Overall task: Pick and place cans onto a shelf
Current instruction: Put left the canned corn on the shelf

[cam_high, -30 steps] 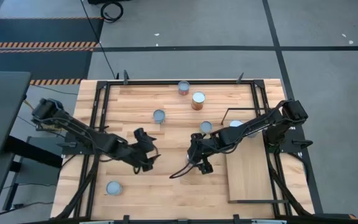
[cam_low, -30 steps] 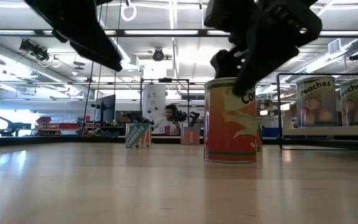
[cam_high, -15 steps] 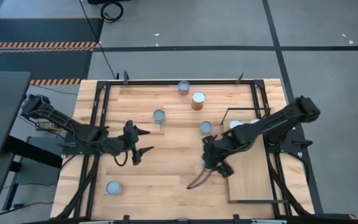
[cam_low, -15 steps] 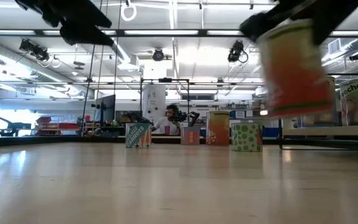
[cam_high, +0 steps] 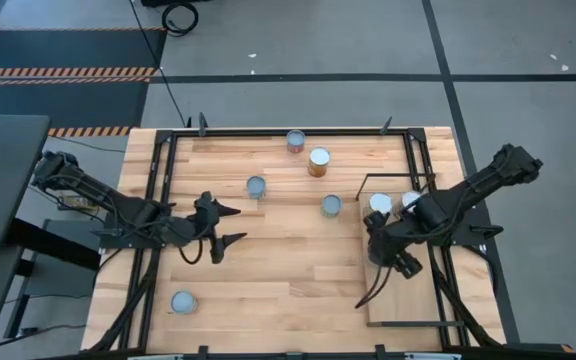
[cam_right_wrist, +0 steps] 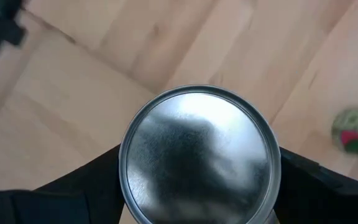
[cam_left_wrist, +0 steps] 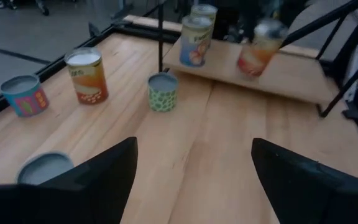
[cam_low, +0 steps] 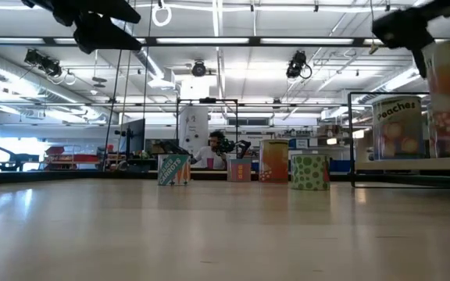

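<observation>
Carried can (cam_right_wrist: 199,155) now reaches shelf (cam_high: 408,300) edge.

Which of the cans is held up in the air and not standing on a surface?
The can between the right gripper's fingers, carried above the shelf. Two cans stand at the shelf's far end; the others stand on the table.

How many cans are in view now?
8 cans: two on the shelf, four across the table's far half, one near its front left, one held by the right gripper over the shelf.
</observation>
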Controlling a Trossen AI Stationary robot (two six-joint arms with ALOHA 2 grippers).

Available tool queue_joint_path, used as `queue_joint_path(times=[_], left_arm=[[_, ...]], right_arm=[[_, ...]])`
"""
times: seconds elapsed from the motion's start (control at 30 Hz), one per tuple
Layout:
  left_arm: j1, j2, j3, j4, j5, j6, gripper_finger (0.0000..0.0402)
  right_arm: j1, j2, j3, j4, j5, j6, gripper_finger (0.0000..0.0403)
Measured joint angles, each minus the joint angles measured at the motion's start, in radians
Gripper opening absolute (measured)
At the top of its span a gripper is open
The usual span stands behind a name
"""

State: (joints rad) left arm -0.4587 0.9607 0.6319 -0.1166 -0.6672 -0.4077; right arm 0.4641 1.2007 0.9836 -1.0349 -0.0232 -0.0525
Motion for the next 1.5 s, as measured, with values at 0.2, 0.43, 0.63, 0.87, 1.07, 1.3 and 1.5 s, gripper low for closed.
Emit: queue_joint_path(times=[0.2,0.43,0.63,0.87,1.07,1.3,1.5], left_arm=[[0.002,-0.027,0.001,0.002,-0.065,0.000,0.0318],[0.001,-0.031,0.002,0.000,0.069,-0.113,0.0318],[0.001,-0.054,0.055,0.006,0.096,-0.121,0.0318],[0.002,-0.059,0.057,0.000,0.092,-0.114,0.0318],[0.002,-0.059,0.057,0.010,0.069,-0.128,0.0318],[0.005,-0.059,0.057,0.007,0.060,-0.126,0.0318],[0.025,-0.059,0.057,0.007,0.038,-0.098,0.0318]], right_arm=[[0.003,-0.105,-0.098,0.071,0.027,-0.084,0.0318],[-0.004,-0.201,-0.200,0.081,0.031,-0.185,0.0318],[-0.044,-0.268,-0.239,0.084,0.027,-0.253,0.0323],[-0.114,-0.290,-0.245,0.048,-0.003,-0.302,0.0340],[-0.169,-0.289,-0.249,0.034,-0.020,-0.318,0.0353],[-0.187,-0.289,-0.249,0.050,-0.090,-0.274,0.0363],[-0.177,-0.289,-0.248,0.061,-0.099,-0.265,0.0364]])
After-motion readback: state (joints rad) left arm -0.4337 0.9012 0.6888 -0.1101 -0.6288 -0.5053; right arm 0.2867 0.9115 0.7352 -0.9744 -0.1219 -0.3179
